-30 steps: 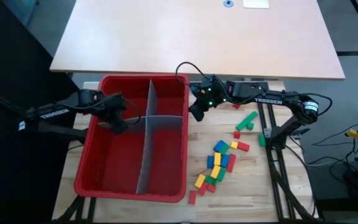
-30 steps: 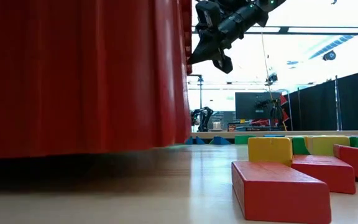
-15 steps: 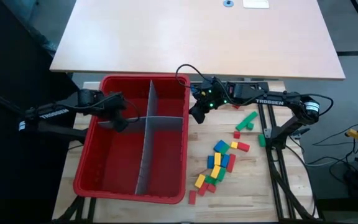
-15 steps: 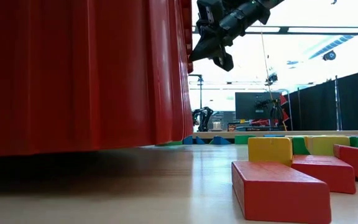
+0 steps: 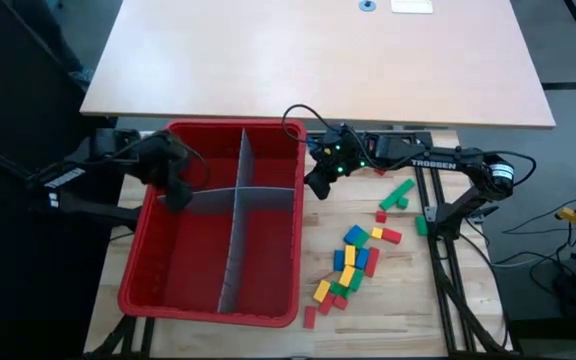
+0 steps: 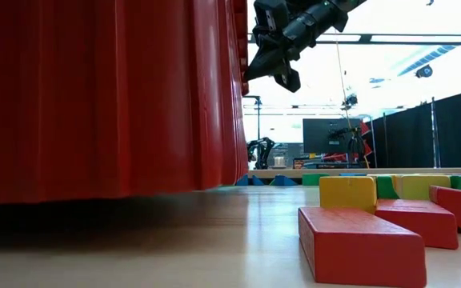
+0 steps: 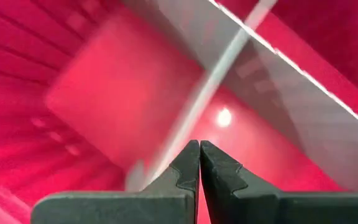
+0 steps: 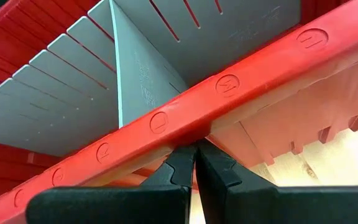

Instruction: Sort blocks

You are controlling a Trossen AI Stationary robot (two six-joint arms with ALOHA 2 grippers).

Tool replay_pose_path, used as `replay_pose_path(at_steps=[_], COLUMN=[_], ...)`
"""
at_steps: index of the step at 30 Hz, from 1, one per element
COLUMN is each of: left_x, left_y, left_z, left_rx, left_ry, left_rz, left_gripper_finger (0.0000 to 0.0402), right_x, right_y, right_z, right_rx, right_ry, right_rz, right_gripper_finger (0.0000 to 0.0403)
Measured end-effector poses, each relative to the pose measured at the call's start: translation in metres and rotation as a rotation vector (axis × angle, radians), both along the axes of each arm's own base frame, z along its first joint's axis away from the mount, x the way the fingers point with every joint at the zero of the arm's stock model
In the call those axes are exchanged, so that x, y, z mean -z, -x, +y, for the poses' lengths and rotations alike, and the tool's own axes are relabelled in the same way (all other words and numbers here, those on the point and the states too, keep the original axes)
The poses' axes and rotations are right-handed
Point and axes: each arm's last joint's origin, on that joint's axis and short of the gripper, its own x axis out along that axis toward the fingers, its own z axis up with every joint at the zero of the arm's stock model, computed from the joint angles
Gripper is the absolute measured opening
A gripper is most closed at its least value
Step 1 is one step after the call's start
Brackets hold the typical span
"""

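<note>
Blocks [image 5: 353,262] beside bin [image 5: 268,300], compartments blurred

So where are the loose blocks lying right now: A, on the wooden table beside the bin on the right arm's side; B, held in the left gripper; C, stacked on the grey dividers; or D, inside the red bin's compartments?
A: the high view shows the blocks scattered on the wooden table beside the red bin, on the right arm's side.

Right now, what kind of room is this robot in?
Probably a robot lab or workshop. The wooden table holds a red bin and toy blocks, another robot arm stands far behind, and black curtains screen the room.
</note>
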Motion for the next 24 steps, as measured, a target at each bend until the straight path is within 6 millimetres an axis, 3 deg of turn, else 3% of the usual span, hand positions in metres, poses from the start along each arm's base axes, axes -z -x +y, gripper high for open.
replay_pose_path(at_steps=[6,15,24], left_x=[0.014,0.052,0.08], left_y=[0.0,-0.005,-0.004], left_z=[-0.007,-0.01,-0.005], left_rx=[0.066,0.142,0.103], left_ry=[0.094,0.131,-0.004], left_rz=[0.048,0.197,0.351], left_gripper_finger=[0.0,0.0,0.0], right_x=[0.0,0.001,0.002], right_y=[0.0,0.0,0.001], right_z=[0.0,0.0,0.0], right_rx=[-0.001,0.002,0.002], right_ry=[0.011,0.011,0.008], right_rz=[0.001,0.002,0.01], right_gripper_finger=[0.0,0.0,0.0])
